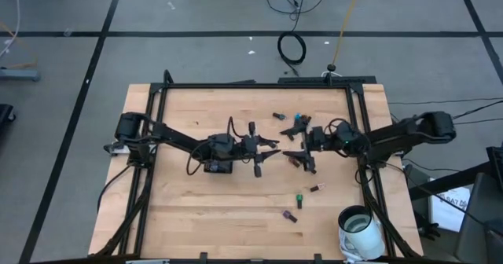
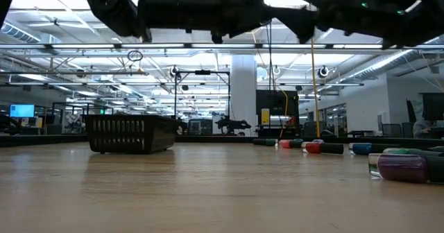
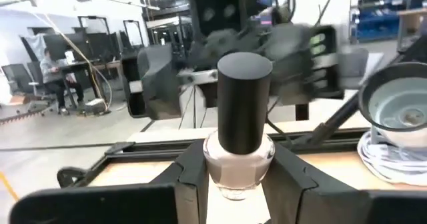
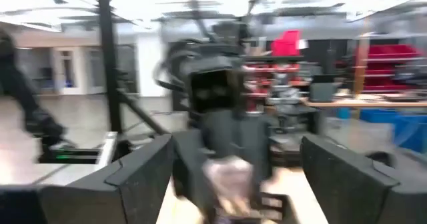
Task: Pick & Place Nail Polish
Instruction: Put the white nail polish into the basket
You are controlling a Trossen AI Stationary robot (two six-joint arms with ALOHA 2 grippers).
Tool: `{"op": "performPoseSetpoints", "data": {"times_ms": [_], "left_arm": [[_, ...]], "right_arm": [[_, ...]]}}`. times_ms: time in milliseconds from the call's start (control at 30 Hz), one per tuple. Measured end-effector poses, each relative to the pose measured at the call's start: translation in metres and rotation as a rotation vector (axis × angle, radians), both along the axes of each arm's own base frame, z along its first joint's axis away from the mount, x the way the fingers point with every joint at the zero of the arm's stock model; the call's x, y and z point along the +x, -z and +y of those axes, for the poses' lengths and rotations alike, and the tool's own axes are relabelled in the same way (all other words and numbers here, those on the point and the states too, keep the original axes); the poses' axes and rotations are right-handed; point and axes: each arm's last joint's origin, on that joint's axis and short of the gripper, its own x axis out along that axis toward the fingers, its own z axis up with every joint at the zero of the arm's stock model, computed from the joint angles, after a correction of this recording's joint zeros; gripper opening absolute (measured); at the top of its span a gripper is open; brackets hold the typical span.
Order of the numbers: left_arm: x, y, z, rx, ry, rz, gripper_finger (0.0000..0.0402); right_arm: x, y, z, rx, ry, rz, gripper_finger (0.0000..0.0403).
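Note:
My left gripper (image 1: 271,148) is over the table's middle, pointing toward the right edge. It is shut on a nail polish bottle (image 3: 240,154) with a pale body and a black cap. My right gripper (image 1: 289,144) faces it from the right, open wide and empty. In the right wrist view (image 4: 237,177) the left gripper and its bottle show blurred between the open fingers, farther off. Several other nail polish bottles lie on the table: a green one (image 1: 298,199), a purple one (image 1: 289,215) and others (image 1: 279,115). My left gripper pinches the bottle's glass body (image 3: 237,174), just under the cap, between its two fingers (image 3: 190,171). The fingers come level from the table's left. The bottle stands upright in the hold, cap up, lifted clear of the table.
A small black slotted tray (image 2: 128,134) stands on the table under the left arm (image 1: 218,167). A white round object with cables (image 1: 360,229) sits at the near right corner. Loose bottles lie to the right in the low view (image 2: 402,167).

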Motion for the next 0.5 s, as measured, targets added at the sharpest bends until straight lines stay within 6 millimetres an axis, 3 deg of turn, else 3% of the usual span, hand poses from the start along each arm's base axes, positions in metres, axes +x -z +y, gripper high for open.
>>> {"op": "performPoseSetpoints", "data": {"times_ms": [300,500], "left_arm": [[-0.025,-0.010,-0.011,0.054,-0.167,0.322,0.0093],[-0.053,-0.005,-0.023,0.022,-0.201,0.542,0.0093]], "right_arm": [[-0.052,0.009,-0.006,0.010,0.259,-0.076,0.0295],[-0.065,0.011,-0.007,0.010,0.290,-0.113,0.0288]]}}
